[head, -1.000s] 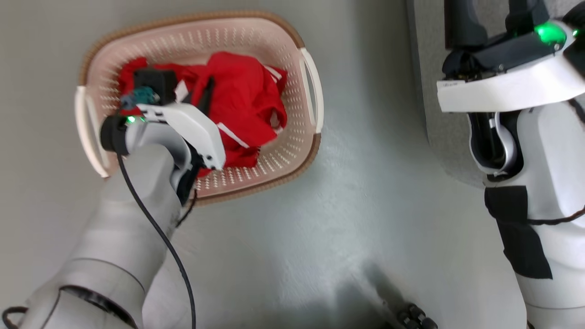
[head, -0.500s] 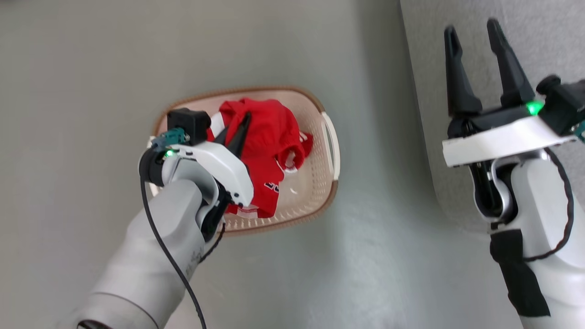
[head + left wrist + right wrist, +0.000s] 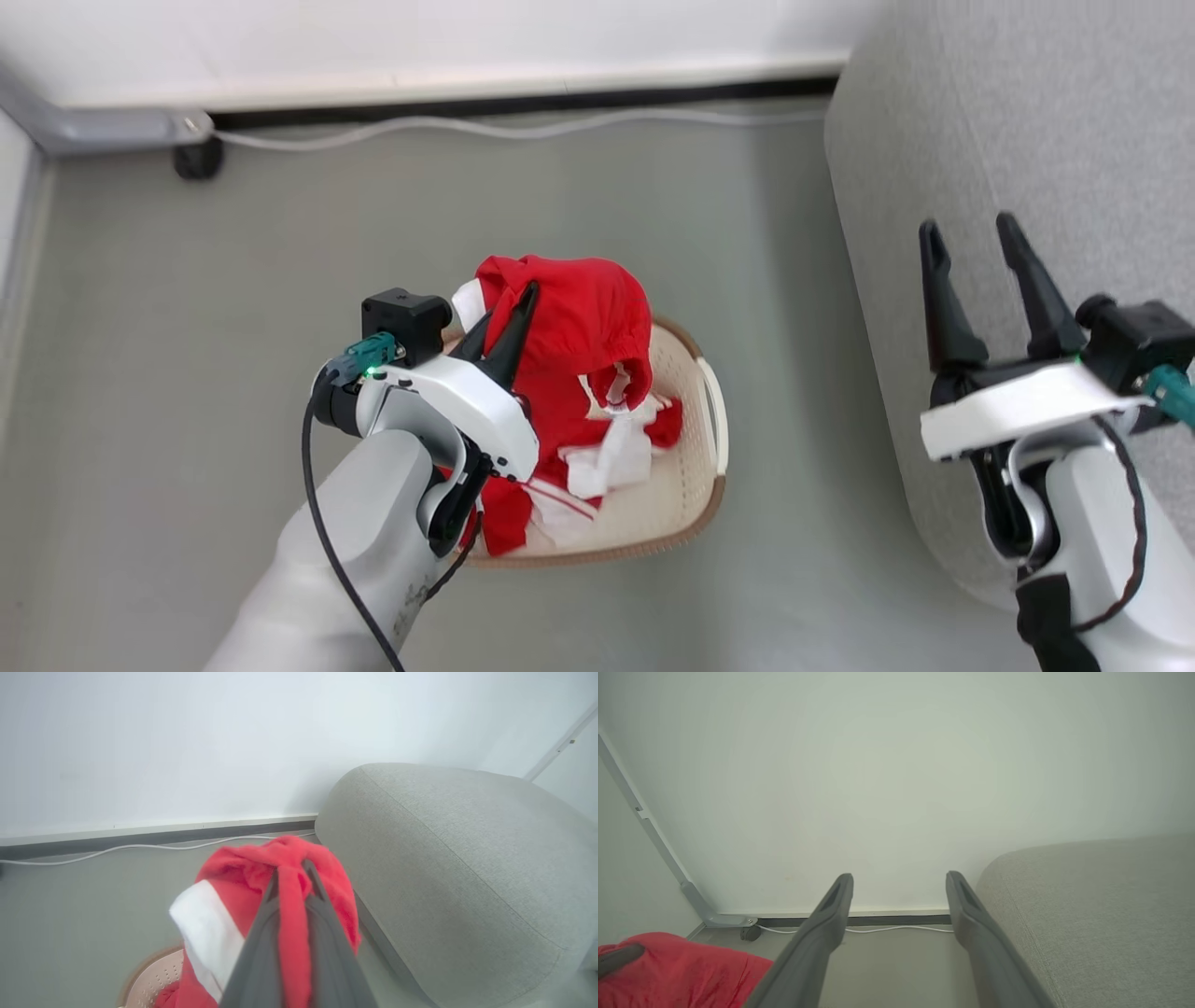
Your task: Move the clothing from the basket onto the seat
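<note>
Clothing [image 3: 588,327] tight in the left gripper [image 3: 523,303], half out of the basket [image 3: 689,485]

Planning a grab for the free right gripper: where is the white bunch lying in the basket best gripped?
Probably the raised fold of the white bunch, pinched from straight above: it humps off the basket floor, the walls block a sideways reach, and the hanging red garment crowds its left.
</note>
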Controlling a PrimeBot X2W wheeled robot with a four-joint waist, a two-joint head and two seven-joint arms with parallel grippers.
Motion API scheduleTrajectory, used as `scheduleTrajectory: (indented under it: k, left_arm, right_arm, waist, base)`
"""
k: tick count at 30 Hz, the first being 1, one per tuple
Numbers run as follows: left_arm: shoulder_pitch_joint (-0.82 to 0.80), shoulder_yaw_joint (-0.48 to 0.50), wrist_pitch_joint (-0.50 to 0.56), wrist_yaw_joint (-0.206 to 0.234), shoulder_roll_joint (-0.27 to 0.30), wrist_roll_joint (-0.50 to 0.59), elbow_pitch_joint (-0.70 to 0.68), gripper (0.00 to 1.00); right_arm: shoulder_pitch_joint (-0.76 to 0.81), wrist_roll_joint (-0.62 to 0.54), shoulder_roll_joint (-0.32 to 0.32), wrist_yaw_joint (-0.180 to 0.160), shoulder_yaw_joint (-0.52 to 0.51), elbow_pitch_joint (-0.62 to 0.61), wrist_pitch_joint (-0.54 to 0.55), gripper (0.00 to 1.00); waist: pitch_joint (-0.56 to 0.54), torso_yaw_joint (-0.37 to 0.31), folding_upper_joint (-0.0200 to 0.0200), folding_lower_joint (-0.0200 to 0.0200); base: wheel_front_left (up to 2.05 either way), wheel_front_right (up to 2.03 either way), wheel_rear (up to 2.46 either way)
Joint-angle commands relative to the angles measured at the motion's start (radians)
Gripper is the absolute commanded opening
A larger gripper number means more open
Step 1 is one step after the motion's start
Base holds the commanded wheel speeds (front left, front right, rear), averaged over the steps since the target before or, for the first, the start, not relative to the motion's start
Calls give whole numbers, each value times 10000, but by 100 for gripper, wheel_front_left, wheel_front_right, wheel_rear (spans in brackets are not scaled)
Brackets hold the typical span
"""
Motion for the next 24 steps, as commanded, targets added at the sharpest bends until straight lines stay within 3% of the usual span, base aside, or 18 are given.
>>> scheduleTrajectory:
  k: [1, 10, 24]
  left_arm:
    - [19, 389, -104, -37, 170, 131, -366, 0]
    - [364, 1241, -104, -61, 308, 1058, -2075, 0]
    - [-261, 1079, -29, -78, 724, 1541, -4312, 0]
  right_arm:
    - [168, -47, -13, 69, 120, -208, -59, 100]
    - [828, -83, 128, 69, -6, -59, -59, 100]
    - [1182, -135, 191, 69, -118, 41, -59, 100]
  waist:
    - [-510, 222, -1, 0]
    - [-1302, 394, -1, 0]
    - [-1570, 575, -1, 0]
  base:
    - [0, 0, 0]
    - [0, 0, 0]
    - [0, 0, 0]
